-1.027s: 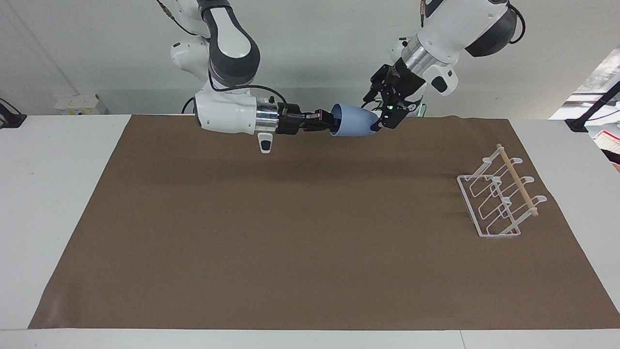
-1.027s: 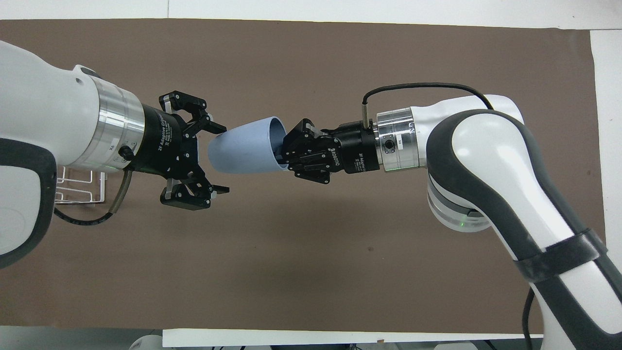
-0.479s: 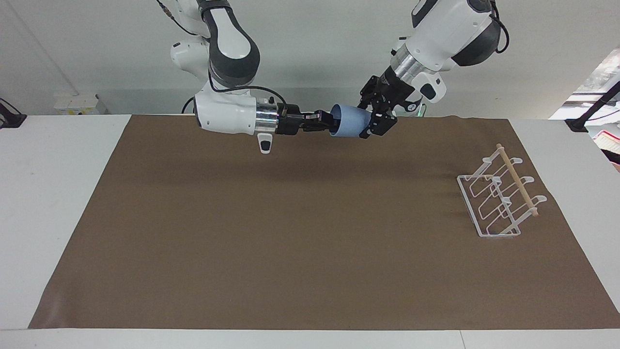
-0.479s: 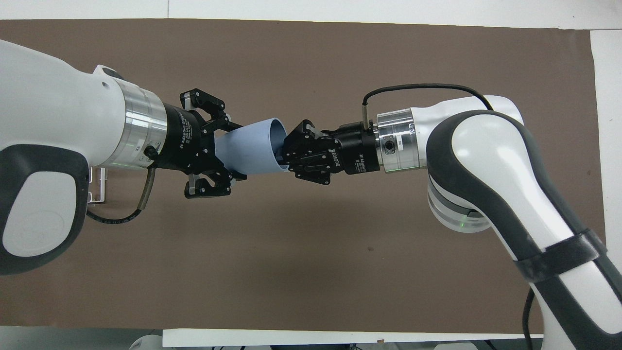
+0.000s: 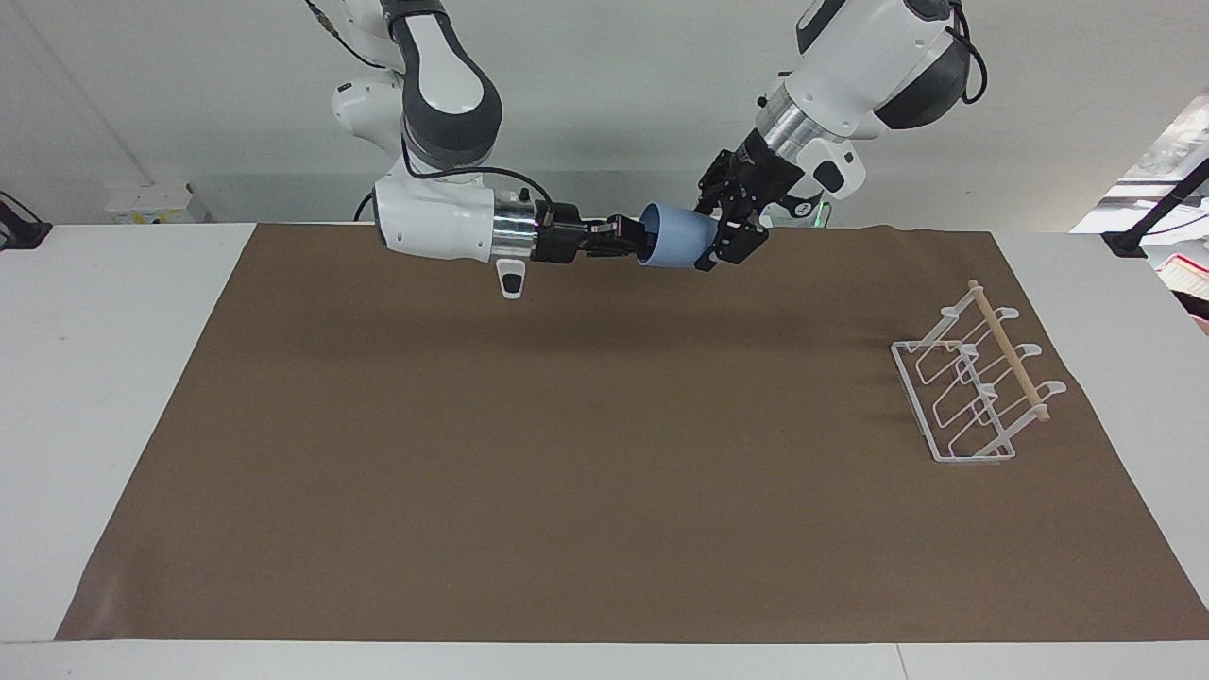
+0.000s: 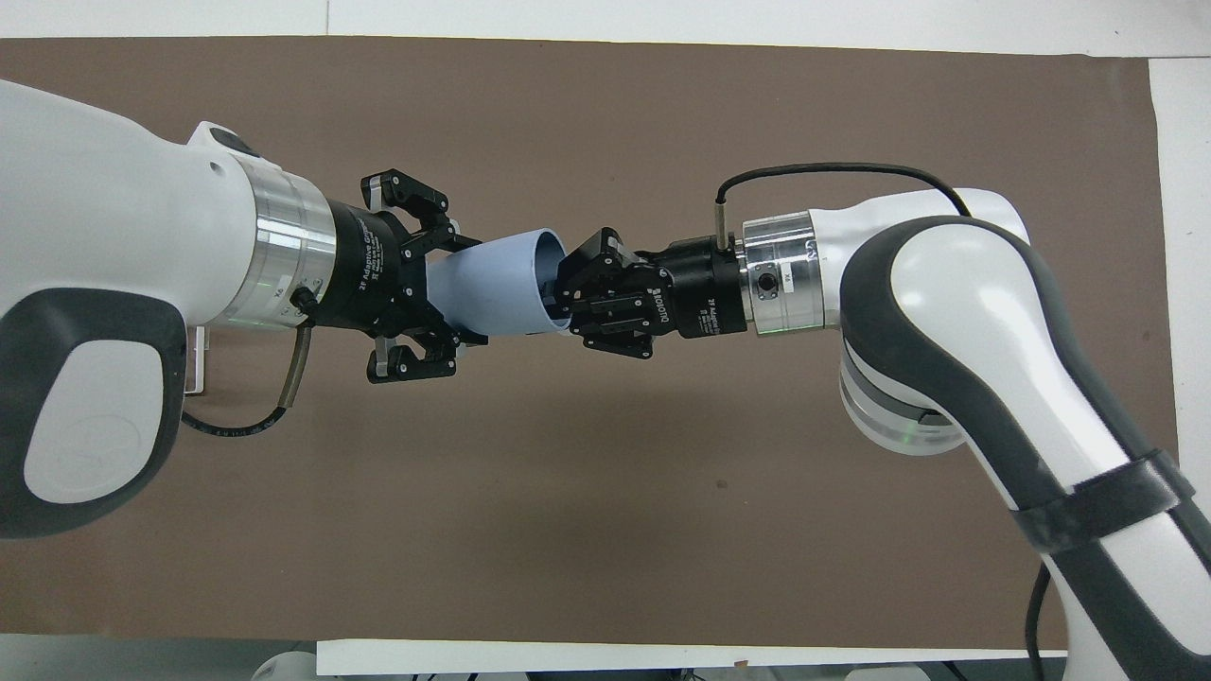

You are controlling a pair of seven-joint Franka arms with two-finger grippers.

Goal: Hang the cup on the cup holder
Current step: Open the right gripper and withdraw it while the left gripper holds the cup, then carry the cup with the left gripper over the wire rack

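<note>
The left hand is clamped around the narrow base end of the cup, which is held on its side in the air over the brown mat, around the middle of the counter. The right hand is set at the cup's rim; whether it is pinching cannot be told. The cup holder is stood well apart, toward the left arm's end.
</note>
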